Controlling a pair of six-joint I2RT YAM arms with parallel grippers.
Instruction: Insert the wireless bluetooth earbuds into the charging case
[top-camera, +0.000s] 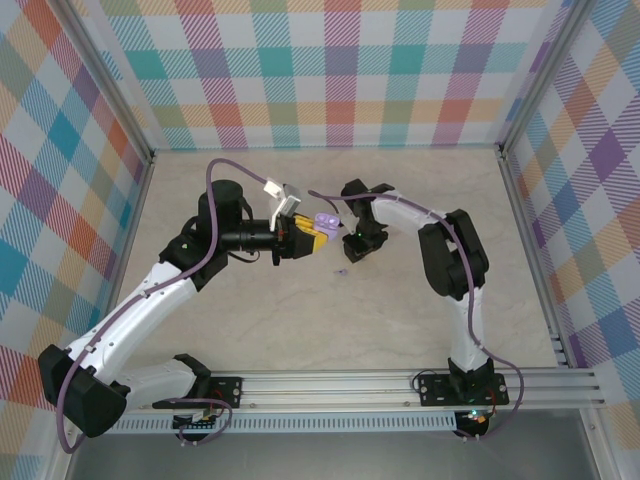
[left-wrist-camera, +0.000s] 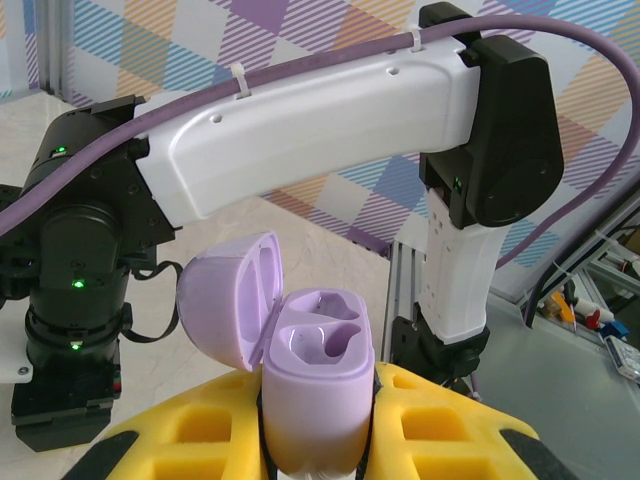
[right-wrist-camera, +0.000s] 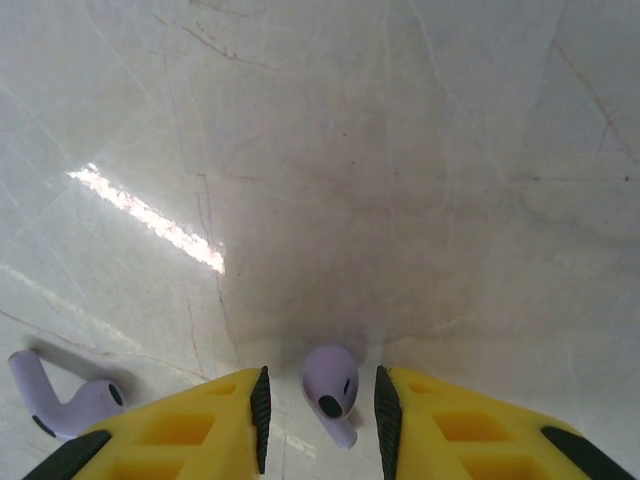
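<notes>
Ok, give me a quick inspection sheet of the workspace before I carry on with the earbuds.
Surface: pale marbled tabletop, with a glare streak on it.
Job's things: lilac plastic charging case, lid open, both wells look empty; one lilac earbud between the jaws of the right gripper; a second lilac earbud lying on the tabletop beside them.
Clutter: nothing seen.
Grippers: left gripper shut on the case, holding it upright; right gripper's jaws stand either side of the first earbud, grip unclear.
Cables: purple cable tied along the right arm.
Surroundings: pastel checked walls; aluminium rail at the near edge.
</notes>
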